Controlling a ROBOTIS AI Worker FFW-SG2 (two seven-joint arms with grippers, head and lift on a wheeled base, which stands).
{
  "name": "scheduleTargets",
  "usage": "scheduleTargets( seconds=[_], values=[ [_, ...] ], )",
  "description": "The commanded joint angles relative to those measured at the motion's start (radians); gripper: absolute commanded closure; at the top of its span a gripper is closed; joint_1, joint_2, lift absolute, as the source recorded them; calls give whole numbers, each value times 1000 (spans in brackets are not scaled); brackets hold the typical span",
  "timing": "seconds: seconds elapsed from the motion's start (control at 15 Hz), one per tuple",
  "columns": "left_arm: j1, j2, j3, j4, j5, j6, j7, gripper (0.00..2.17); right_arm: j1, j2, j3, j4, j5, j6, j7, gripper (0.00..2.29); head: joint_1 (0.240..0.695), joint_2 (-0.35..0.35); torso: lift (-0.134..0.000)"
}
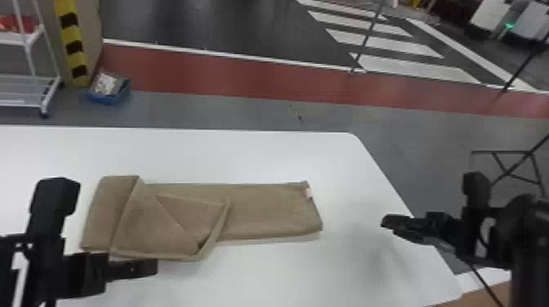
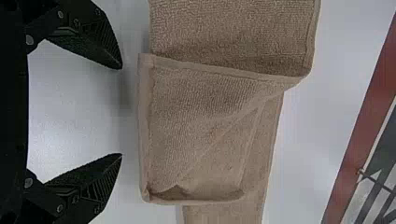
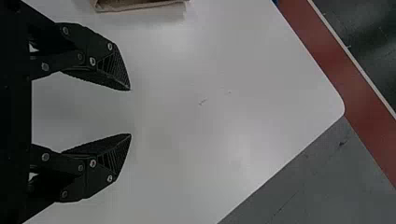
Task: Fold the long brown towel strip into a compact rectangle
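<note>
- Brown towel strip [image 1: 261, 214] lies on the counter [image 1: 253, 157] with its near long edge toward the robot, partly folded; it reads as roughly halfway to the compact rectangle.
- Left hand [image 2: 122, 111] is at the strip's near side, by the folded end, its fingers parted and nothing between them.
- Right hand [image 3: 130, 112] is over the counter, well apart from the towel, also spread and empty.
- Folded flap [image 1: 151, 232], on the robot's left, is laid over toward the middle, so one crosswise fold looks made, though roughly: its edges run askew, a slanting crease crosses it, and its near edge juts past the strip beneath.
- Flat stretch [image 1: 282, 210], on the robot's right, with a small pale tag [image 1: 309, 192] at its end, is yet to be brought over the flap.
- What remains, in my judgement, is squaring that flap, folding the tagged end across it, and smoothing the stack.
- Farther off, past the counter's far edge, a red floor band [image 1: 204, 73] crosses the background and plays no part in the fold.
</note>
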Motion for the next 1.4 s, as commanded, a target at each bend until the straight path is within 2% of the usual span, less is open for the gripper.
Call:
scheduleTargets(
  seconds=[0.0, 0.2, 0.87, 1.0, 1.13, 1.33],
  values=[
    [-12, -3, -5, 3, 17, -6, 17, 259, 0, 0, -2, 0, -1, 2, 0, 630, 695, -350, -124],
    [-19, -3, -22, 49, 23, -101, 85, 259, 0, 0, -1, 0, -2, 2, 0, 630, 695, -350, -124],
    [-23, -3, -32, 49, 15, -135, 79, 279, -29, -2, 4, 38, 10, -12, -3, 630, 695, -350, -124],
    [-24, -3, -36, 43, 14, -135, 77, 623, -38, -3, 4, 48, 10, -12, -3, 630, 695, -350, -124],
    [-27, -3, -46, 43, 11, -135, 77, 701, -40, -5, 2, 49, 12, -12, -3, 630, 695, -350, -124],
    [-26, -3, -63, 25, 1, -119, 79, 701, -44, -5, 2, 52, 13, -12, -3, 630, 695, -350, -124]
  ],
)
